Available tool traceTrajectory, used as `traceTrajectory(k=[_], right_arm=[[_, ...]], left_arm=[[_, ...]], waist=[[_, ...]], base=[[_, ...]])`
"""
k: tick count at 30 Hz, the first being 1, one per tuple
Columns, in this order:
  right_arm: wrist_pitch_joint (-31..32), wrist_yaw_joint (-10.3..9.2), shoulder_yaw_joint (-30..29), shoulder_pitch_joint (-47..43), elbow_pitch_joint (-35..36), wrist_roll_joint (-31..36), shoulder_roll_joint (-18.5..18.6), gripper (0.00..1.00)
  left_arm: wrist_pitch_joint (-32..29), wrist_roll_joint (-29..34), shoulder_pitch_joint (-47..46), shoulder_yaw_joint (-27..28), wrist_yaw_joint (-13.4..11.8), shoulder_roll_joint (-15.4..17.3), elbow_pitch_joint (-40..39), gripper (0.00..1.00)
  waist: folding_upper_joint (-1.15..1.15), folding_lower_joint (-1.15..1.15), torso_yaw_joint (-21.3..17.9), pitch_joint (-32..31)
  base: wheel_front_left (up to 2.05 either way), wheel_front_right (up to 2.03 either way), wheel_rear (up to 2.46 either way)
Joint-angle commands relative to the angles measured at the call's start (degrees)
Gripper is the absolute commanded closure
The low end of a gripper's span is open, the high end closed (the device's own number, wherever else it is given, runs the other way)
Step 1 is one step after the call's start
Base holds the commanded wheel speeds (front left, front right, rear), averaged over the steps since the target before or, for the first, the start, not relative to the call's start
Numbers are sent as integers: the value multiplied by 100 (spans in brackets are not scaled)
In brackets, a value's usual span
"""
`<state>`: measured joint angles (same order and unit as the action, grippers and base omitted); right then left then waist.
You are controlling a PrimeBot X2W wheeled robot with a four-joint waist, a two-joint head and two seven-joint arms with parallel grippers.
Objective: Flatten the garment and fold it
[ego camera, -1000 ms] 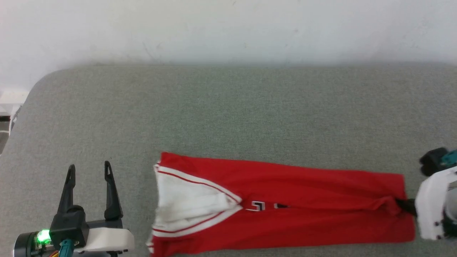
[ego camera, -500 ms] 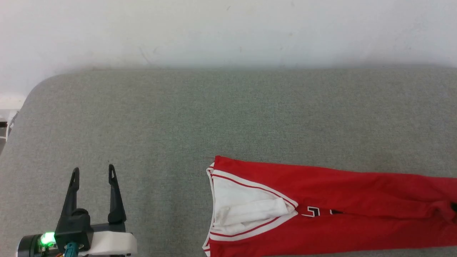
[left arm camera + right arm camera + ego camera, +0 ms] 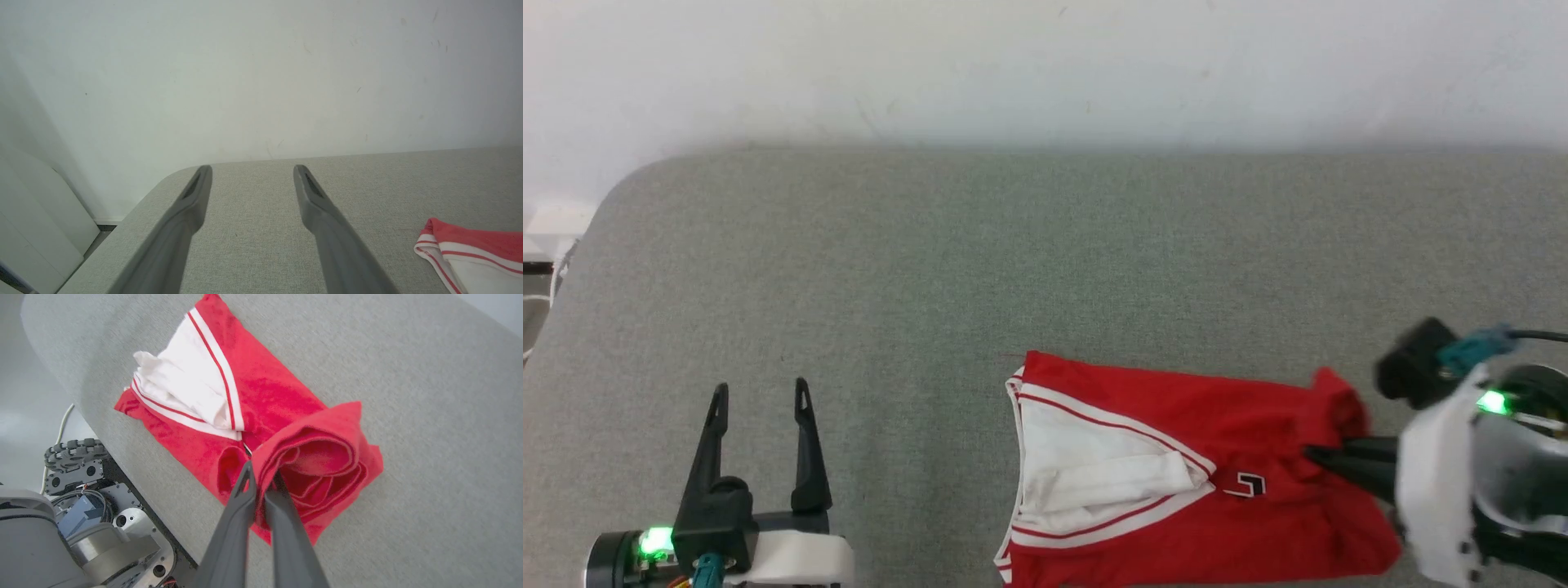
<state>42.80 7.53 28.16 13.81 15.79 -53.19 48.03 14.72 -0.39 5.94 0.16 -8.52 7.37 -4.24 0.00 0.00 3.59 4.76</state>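
Head view has the garment (image 3: 1160, 408) on the near right part of the grey cloth-covered worktop (image 3: 980, 261). It is folded lengthwise into a narrow band, with the white sleeves (image 3: 1086, 465) at its left end and a scrap of black, white-outlined print (image 3: 1245, 484) near the middle. Its right end is raised and doubled toward the left, bunched around the right claw (image 3: 1327, 457), whose two fingers are pressed together on the red cloth.

In the right wrist view the right claw (image 3: 261, 475) pinches several layers of the garment (image 3: 261, 392) at once, and these curl into a loose roll beyond the fingertips. The left claw (image 3: 760, 387) stands over bare worktop at the near left, well apart from the shirt, with its fingers spread wide and nothing between them. The left wrist view shows the same gap at the left claw (image 3: 252, 169), with the striped sleeve edge of the garment (image 3: 478, 241) off to the right.

The shirt looks light, limp and in no way fragile, and it has no stiffness of its own. Held at one point, the hem sags and gathers on either side, and the smooth layers probably slide over each other. A firmer hold would be at a hem corner or along the edge with all layers caught. The sleeve end may need pinning so that it does not drag.
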Motion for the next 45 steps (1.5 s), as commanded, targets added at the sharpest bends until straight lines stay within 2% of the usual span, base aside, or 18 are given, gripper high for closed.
traceTrajectory(k=[1,6,13,20,26,27,28,29,33,38,39,40,45], right_arm=[[78,-4,243,343,112,79,-193,100],[72,-4,1125,1318,-300,227,-938,100],[-163,-4,2245,2400,-1648,372,-1861,100],[-557,-4,3085,2890,-3237,307,-2452,100],[-884,-4,3816,3017,-4082,258,-2671,100],[-973,-4,3911,3042,-4125,234,-2681,72],[-1072,-4,3982,3067,-4132,186,-2688,19],[-1210,-4,4025,3108,-4109,155,-2679,0],[-1963,-4,4051,3318,-3873,218,-2450,0],[-3012,-4,3666,3401,-3432,425,-2005,0],[-3012,-4,3666,3401,-3432,425,-2005,0],[-3452,-4,3331,3361,-3325,545,-1863,0],[-4454,-4,2190,3017,-3364,1133,-1674,0]], left_arm=[[28,22,-82,-42,40,-30,14,0],[28,14,-281,-129,67,-54,58,0],[28,3,-472,-242,78,-110,115,0],[28,-17,-615,-309,65,-175,167,0],[28,-23,-660,-314,57,-201,227,0],[28,-22,-647,-299,52,-197,240,0],[28,-21,-627,-280,46,-189,254,0],[28,-19,-602,-264,41,-180,271,0],[28,-19,-462,-197,29,-136,313,0],[28,-43,-186,-32,-26,-75,279,0],[28,-43,-186,-32,-26,-75,279,0],[28,-66,-70,58,-59,-68,244,0],[28,-85,104,173,-66,-79,176,0]], waist=[[0,0,67,122],[0,0,212,292],[0,0,427,495],[0,0,577,714],[0,0,570,754],[0,0,541,732],[0,0,500,694],[0,0,459,654],[0,0,264,411],[0,0,-103,81],[0,0,-103,81],[0,0,-271,-32],[0,0,-551,-230]], base=[[0,0,0],[0,0,0],[0,0,0],[0,0,0],[0,0,0],[0,0,0],[0,0,0],[0,0,0],[0,0,0],[0,0,0],[0,0,0],[0,0,0],[0,0,0]])
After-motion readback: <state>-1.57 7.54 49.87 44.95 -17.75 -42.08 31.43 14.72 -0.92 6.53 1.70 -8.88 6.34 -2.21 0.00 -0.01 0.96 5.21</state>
